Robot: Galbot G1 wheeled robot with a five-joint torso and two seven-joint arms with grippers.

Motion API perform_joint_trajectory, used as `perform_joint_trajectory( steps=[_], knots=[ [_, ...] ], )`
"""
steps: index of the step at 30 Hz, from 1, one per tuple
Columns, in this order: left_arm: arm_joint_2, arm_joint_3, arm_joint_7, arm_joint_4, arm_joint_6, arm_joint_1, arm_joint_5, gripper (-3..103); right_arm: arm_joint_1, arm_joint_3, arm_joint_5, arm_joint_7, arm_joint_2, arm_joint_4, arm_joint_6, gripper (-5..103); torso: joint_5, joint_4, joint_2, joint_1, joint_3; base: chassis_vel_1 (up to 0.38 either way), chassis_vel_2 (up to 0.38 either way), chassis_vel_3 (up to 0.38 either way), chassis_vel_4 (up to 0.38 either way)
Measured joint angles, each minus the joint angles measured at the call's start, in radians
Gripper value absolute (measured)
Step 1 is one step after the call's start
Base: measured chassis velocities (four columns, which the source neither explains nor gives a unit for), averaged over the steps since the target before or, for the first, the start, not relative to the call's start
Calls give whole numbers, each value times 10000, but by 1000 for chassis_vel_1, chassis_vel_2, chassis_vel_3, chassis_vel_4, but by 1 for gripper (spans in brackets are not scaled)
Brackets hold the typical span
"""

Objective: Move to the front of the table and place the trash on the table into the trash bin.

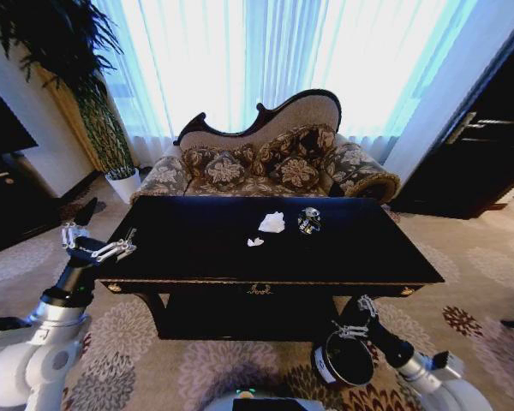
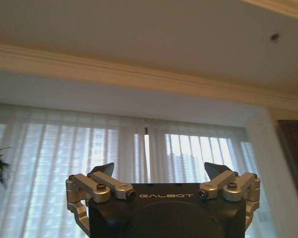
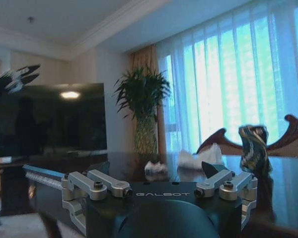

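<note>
Both spread and empty, left pincer (image 1: 79, 224) at nine o'clock off the surface (image 1: 206, 257), right pincer (image 1: 353, 318) at five beside the trash bin (image 1: 343, 358); parked in front, trash (image 1: 271, 223) unmoved near centre, every piece left to bin.

Three cameras around the table (image 1: 197, 248)

The head view looks forward and down from in front of the table, taking in its whole top with the sofa (image 1: 274, 158) and curtains (image 1: 265, 51) behind. The left wrist view, over its own gripper (image 2: 159, 171), tilts up at curtains and ceiling. The right wrist view sits low, near the table's edge, level across the top past its gripper (image 3: 156, 168); it shares the trash (image 3: 198, 158) and plant (image 3: 141, 94) with the head view.
</note>
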Motion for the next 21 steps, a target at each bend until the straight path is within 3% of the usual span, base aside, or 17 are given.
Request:
perform_joint_trajectory(
  steps=[1, 6, 7, 11, 12, 15, 21],
  knots=[
    [0, 0, 0, 0, 0, 0, 0, 100, 0, 0, 0, 0, 0, 0, 0, 100, 0, 0, 0, 0, 0, 0, 0, 0, 0],
    [-182, -443, -194, -349, 79, 221, -320, 100, 509, -459, -360, 2374, 112, 1232, -882, 100, 0, 0, 0, 0, 0, 0, 0, 0, 0],
    [-182, -443, -194, -349, 79, 221, -320, 100, 509, -459, -360, 2374, 112, 1232, -882, 100, 0, 0, 0, 0, 0, 0, 0, 0, 0],
    [-189, -941, -238, -610, 159, 288, -607, 100, 1115, -687, -598, 4357, 112, 2148, -2012, 100, 0, 0, 0, 0, 0, 0, 0, 0, 0],
    [-189, -941, -238, -610, 159, 288, -607, 100, 1115, -687, -598, 4357, 112, 2148, -2012, 100, 0, 0, 0, 0, 0, 0, 0, 0, 0],
    [-147, -1126, -244, -665, 186, 308, -744, 100, 1883, -878, -734, 5642, 116, 2568, -2872, 100, -2, 0, 0, 0, 0, 0, 0, 0, 0],
    [-143, -969, -255, -643, 188, 314, -682, 100, 2947, -1034, -1616, 6387, 415, 2638, -3470, 100, 1, 2, -1, 0, 0, 0, 0, 0, 0]
  ],
)
